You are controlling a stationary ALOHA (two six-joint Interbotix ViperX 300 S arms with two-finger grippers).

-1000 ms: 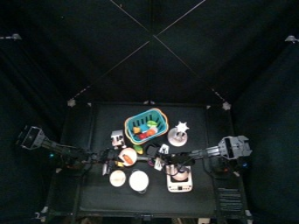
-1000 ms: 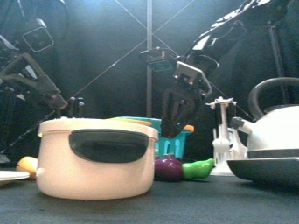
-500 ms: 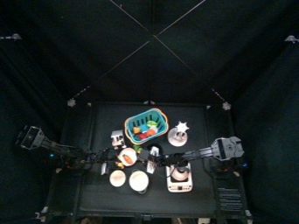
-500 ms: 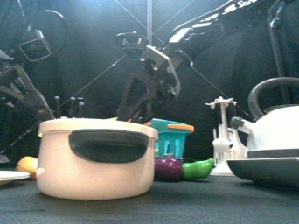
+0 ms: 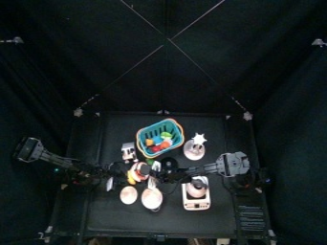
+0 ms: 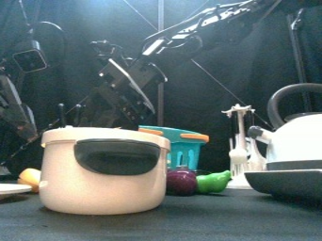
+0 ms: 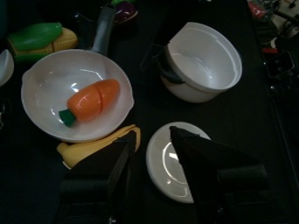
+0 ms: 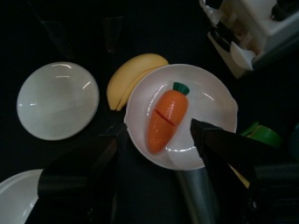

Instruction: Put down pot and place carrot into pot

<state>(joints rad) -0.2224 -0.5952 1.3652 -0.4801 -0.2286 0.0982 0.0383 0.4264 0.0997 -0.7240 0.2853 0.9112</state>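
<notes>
My right gripper (image 8: 156,140) has swung across, jaws spread over the carrot (image 8: 169,115) in its white pan (image 8: 216,109); the pot (image 6: 104,171) is down, so grabbing comes next. My left gripper (image 7: 162,150) hangs open nearby.

Cream pot (image 6: 104,175) upright on table; orange carrot (image 8: 169,116) lying in white pan.

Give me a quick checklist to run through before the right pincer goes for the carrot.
1. Pot set down upright on the table: ok.
2. Pot empty inside, as the left wrist view shows: ok.
3. Carrot lying uncovered in the white pan: ok.
4. Right pincer wide open, one jaw on each side of the carrot: ok.
5. Right pincer low enough to close on the carrot: cannot tell.
6. Left pincer apart from the pot, holding nothing: ok.
</notes>
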